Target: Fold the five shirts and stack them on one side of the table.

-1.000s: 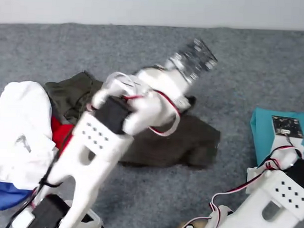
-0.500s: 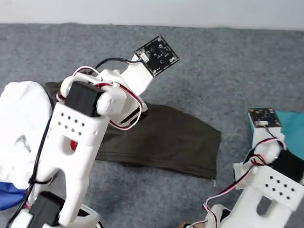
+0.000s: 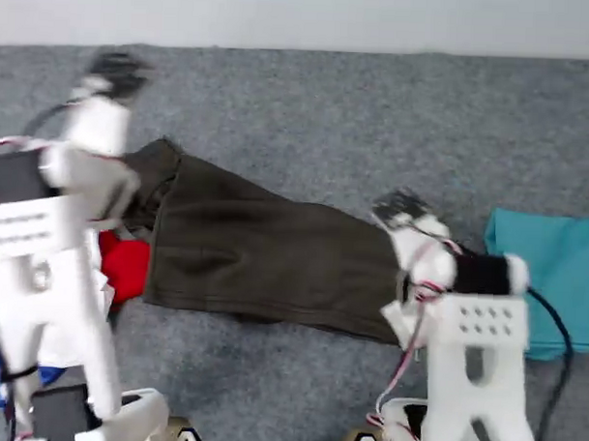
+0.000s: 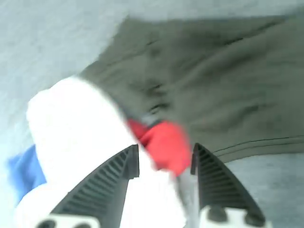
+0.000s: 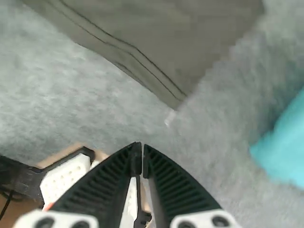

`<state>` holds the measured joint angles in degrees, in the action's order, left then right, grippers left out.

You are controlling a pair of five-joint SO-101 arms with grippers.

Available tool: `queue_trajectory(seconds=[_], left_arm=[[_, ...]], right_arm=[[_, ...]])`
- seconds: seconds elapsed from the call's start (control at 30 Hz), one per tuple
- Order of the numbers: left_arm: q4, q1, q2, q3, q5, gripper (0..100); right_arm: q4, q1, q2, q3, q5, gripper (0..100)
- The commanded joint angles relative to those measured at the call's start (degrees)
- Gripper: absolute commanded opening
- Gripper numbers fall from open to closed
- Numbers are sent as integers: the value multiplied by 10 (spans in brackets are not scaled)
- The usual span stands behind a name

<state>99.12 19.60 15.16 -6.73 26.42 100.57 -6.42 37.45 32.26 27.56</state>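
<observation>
Our left gripper [image 4: 164, 164] hangs spread above the red shirt [image 4: 164, 142] in the left pile. Our right gripper [image 5: 138, 151] is pressed together, empty, near a right hem corner of the olive shirt [image 3: 274, 249], which lies spread mid-table. We would part the right one and pinch that hem squarely before folding; the grey felt cover [image 3: 395, 118] ends at a pale far wall [image 3: 302, 18].

Grey, felt-like table top [image 3: 376, 117]. Spread flat across its middle, a dark olive shirt [image 3: 264, 253], far-left corner bunched, stitched hem toward the near right. At the right edge, a folded teal shirt [image 3: 563, 278], near the olive one but not touching, with a strip of grey between. At the left, a loose heap: red shirt [image 3: 128, 268] against the olive one's left edge, white shirt [image 4: 71, 123] beside it, blue shirt [image 4: 26, 168] at the heap's outer side.
</observation>
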Motion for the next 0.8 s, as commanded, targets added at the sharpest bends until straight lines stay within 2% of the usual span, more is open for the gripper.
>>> queue_trajectory(seconds=[0.0,0.17,0.3,0.47,0.77], left_arm=[[12,113,31,-3,35,185],[-3,208,31,-2,47,185],[-16,262,31,-2,47,185],[-16,304,32,-2,47,185],[-16,362,33,-2,48,185]], right_arm=[[0,-113,-106,-110,-27,13],[-24,-236,-267,-260,-51,52],[-41,-306,-399,-366,-57,54],[-44,-373,-550,-498,-57,8],[-40,-466,-743,-729,-57,12]])
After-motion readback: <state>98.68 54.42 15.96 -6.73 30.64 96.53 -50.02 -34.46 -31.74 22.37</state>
